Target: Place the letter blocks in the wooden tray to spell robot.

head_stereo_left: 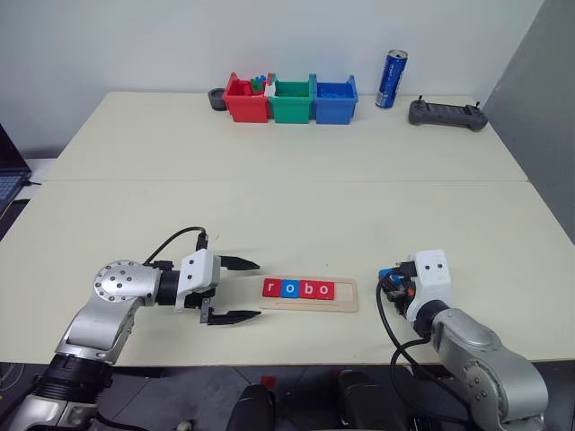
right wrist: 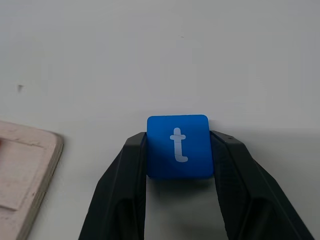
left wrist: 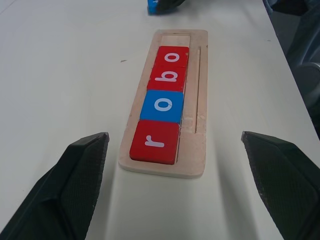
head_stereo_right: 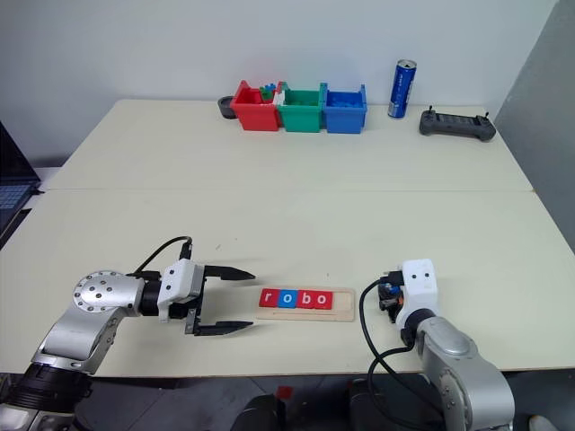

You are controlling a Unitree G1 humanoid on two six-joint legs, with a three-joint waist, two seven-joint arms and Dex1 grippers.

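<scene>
The wooden tray (head_stereo_left: 348,294) lies near the table's front edge. It holds a row of letter blocks: red r (left wrist: 154,142), blue o (left wrist: 162,105), red b (left wrist: 168,77) and red o (left wrist: 172,56). The tray's right end is bare. My left gripper (head_stereo_left: 258,290) stands open just left of the tray, its fingers (left wrist: 75,175) spread wide on either side of the tray's end. Right of the tray and apart from it, my right gripper (right wrist: 178,137) is shut on a blue t block (right wrist: 178,146), low over the table. That same t block (head_stereo_left: 385,273) shows at the gripper's tip.
At the table's far edge stand a red bin (head_stereo_left: 244,101), a green bin (head_stereo_left: 290,101) and a blue bin (head_stereo_left: 334,99), with a small dark round holder (head_stereo_left: 216,99) beside them. A blue can (head_stereo_left: 391,79) and a black controller (head_stereo_left: 447,114) stand further right.
</scene>
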